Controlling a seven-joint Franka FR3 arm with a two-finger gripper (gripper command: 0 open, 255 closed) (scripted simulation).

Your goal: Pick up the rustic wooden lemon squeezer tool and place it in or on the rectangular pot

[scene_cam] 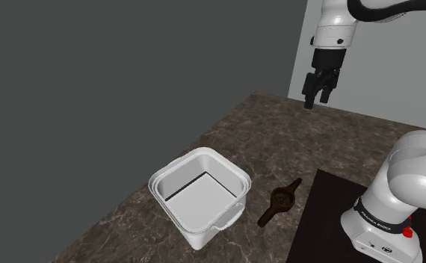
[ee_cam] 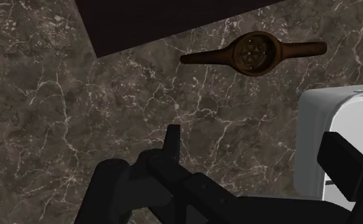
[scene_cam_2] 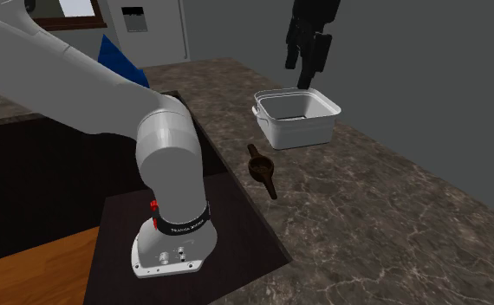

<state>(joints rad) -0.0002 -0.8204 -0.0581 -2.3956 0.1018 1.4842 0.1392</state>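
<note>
The dark brown wooden lemon squeezer (scene_cam: pixel 280 202) lies flat on the marbled counter, between the white rectangular pot (scene_cam: pixel 204 228) and the dark stand. In the second exterior view the squeezer (scene_cam_2: pixel 263 171) rests just in front of the pot (scene_cam_2: pixel 302 134), which is empty. My gripper (scene_cam: pixel 317 102) hangs high above the counter's far part, open, with nothing between its fingers. In the wrist view the gripper (ee_cam: pixel 256 153) looks down on bare counter, the squeezer (ee_cam: pixel 253 52) lies well ahead of the fingertips and the pot's corner (ee_cam: pixel 320 140) sits beside one finger.
The dark stand top (scene_cam: pixel 323 224) carries the arm's white base (scene_cam: pixel 387 224) close to the squeezer. The brown marbled counter (scene_cam_2: pixel 393 225) stretches past the pot to its edges. A grey wall stands behind, and a blue object (scene_cam_2: pixel 115 56) lies beyond the stand.
</note>
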